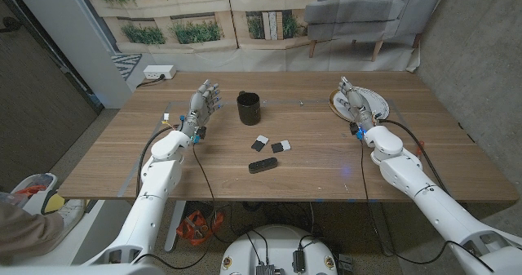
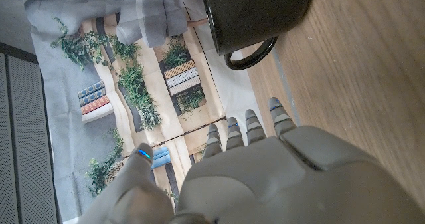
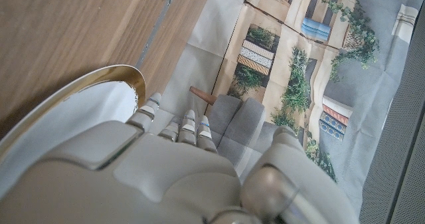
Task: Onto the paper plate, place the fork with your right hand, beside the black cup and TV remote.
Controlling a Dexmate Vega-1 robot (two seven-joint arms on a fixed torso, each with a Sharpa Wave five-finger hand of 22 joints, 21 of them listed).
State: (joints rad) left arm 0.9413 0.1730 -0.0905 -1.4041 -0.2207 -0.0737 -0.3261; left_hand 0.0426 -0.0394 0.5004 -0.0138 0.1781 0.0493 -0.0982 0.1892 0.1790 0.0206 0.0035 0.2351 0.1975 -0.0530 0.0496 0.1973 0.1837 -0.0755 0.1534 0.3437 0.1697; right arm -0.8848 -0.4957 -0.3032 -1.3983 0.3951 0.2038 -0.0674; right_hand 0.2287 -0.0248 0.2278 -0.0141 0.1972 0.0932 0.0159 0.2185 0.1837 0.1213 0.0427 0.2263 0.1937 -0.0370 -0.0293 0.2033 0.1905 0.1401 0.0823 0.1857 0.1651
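Head view: right hand [image 1: 353, 101] sits over the gold-rimmed white paper plate [image 1: 377, 101] at 2 o'clock; its grip and the fork are hidden. Left hand [image 1: 202, 105] open beside the black mug [image 1: 249, 108].

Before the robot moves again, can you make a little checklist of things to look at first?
1. Paper plate on the table, inside the right arm's reach: ok.
2. Right hand over the plate: ok.
3. Fork in the right hand or on the plate: cannot tell, the hand covers that spot.
4. Black cup upright, well apart from the plate: ok.
5. TV remote lying on the table, away from both hands: ok.
6. Left hand beside the cup, holding nothing: ok.
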